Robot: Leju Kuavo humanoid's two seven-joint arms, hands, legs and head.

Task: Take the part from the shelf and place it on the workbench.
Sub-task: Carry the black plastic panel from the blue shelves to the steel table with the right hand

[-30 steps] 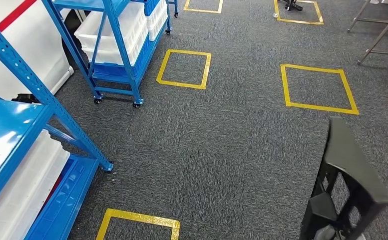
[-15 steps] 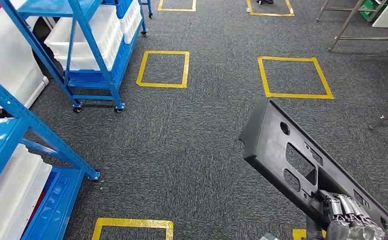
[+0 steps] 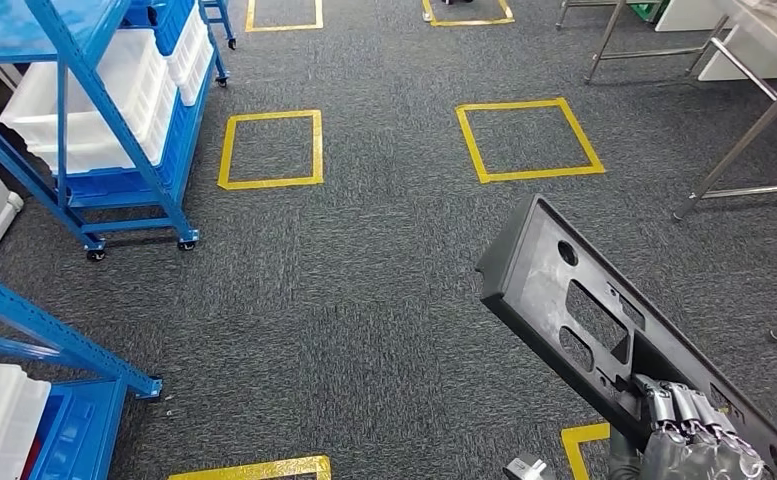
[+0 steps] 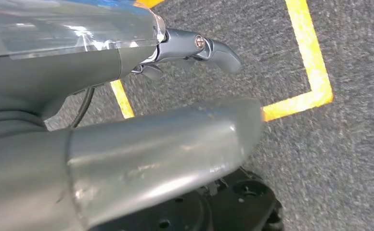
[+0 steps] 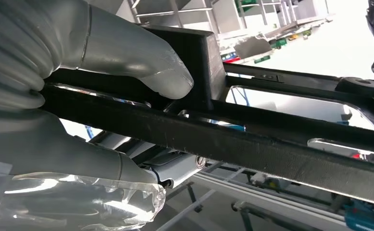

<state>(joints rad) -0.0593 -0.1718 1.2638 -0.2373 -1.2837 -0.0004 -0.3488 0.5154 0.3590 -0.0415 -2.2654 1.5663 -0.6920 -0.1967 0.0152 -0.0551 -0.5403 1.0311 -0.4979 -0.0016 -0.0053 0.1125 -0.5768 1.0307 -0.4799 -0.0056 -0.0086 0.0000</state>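
The part [image 3: 584, 310] is a long black plastic panel with several cut-outs, tilted up over the carpet at the lower right of the head view. My right hand [image 3: 689, 440] grips its near end from below. In the right wrist view the thumb and fingers [image 5: 55, 72] clamp a black rib of the part [image 5: 271, 144]. My left hand [image 4: 151, 144] hangs over the carpet with its fingers [image 4: 209, 48] stretched out and nothing in it. The steel frame of a workbench [image 3: 754, 120] stands at the upper right.
A blue wheeled shelf [image 3: 74, 110] with white bins [image 3: 94, 100] stands at the upper left. Another blue rack's foot [image 3: 54, 350] is at the lower left. Yellow tape squares [image 3: 269, 148] mark the grey carpet. More metal table legs [image 3: 604, 40] stand at the far top.
The camera has swung right, so shelves and tape squares slide left and the workbench frame comes in. The part, edge-on a second ago, now shows its broad face, still in my right hand.
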